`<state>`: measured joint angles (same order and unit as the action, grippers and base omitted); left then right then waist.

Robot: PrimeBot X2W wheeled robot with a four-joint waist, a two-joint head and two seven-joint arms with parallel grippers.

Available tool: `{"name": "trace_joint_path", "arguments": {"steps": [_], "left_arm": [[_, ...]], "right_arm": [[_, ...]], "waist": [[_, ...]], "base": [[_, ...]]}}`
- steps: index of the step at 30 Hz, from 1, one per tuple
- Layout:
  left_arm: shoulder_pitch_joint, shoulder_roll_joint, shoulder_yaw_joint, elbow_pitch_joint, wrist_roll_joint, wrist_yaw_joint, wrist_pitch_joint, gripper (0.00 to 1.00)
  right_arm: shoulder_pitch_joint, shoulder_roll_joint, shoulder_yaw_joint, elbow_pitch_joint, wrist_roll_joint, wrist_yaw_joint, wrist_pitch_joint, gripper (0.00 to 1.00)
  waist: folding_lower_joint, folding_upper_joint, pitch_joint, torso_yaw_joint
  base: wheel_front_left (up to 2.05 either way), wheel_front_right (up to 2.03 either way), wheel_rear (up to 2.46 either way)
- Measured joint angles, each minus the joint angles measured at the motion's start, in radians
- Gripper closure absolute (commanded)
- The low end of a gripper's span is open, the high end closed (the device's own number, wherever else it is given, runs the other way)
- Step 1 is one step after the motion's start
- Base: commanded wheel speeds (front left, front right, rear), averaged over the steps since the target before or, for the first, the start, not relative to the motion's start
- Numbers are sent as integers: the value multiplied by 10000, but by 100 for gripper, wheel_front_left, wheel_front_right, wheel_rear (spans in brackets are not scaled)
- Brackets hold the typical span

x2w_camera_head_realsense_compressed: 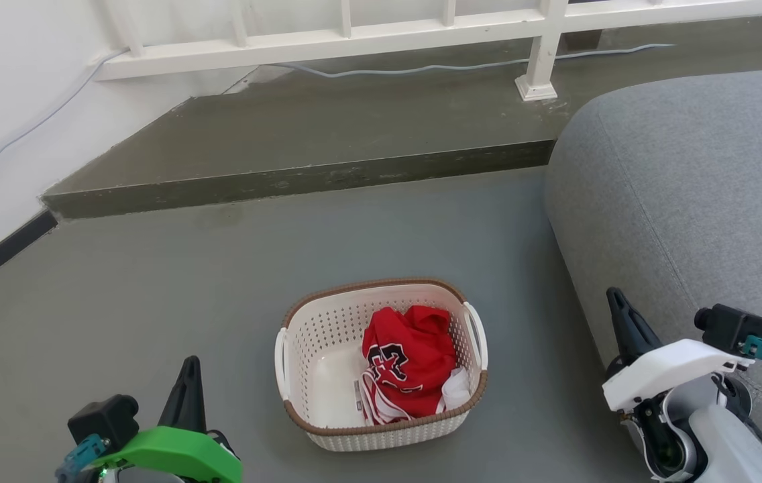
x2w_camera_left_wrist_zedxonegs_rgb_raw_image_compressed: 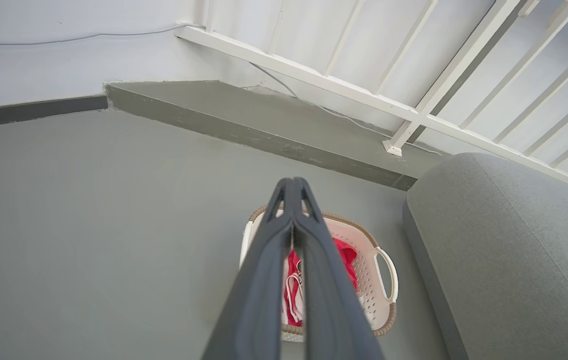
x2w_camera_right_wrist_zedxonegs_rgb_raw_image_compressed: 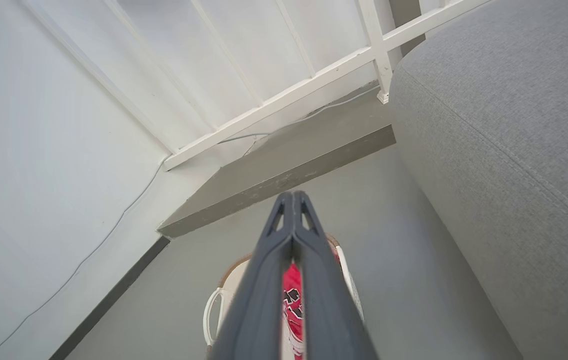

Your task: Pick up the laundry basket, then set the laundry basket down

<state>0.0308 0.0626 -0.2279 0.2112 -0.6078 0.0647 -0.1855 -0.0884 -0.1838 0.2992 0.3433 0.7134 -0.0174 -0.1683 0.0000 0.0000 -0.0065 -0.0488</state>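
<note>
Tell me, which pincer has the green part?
The left pincer, at the head view's lower left: its wrist cover is bright green, while the right pincer has a white one.

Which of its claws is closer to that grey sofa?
Right. The right claw hangs beside the sofa; the left claw sits on the far side of the laundry basket from it.

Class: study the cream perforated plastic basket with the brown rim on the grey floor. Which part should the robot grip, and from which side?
Left gripper takes the white loop handle on the left from that side; right gripper the matching right handle from the right. The cream perforated basket sits upright, and the loops stand off its walls, leaving finger gaps. Both shut grippers must open first.
</note>
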Motion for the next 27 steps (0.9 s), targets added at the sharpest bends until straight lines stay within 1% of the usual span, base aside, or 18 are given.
{"name": "trace_joint_path", "arguments": {"steps": [9,27], "left_arm": [[-6,-25,284,6,-1072,-134,280,100],[-55,-13,828,84,-3329,-560,886,100]], "right_arm": [[0,174,-428,-61,940,174,305,100],[0,474,-1375,-151,2871,435,913,100]], "waist": [[0,0,12,49],[0,0,33,155]], "base": [[0,0,0],[0,0,0]]}}
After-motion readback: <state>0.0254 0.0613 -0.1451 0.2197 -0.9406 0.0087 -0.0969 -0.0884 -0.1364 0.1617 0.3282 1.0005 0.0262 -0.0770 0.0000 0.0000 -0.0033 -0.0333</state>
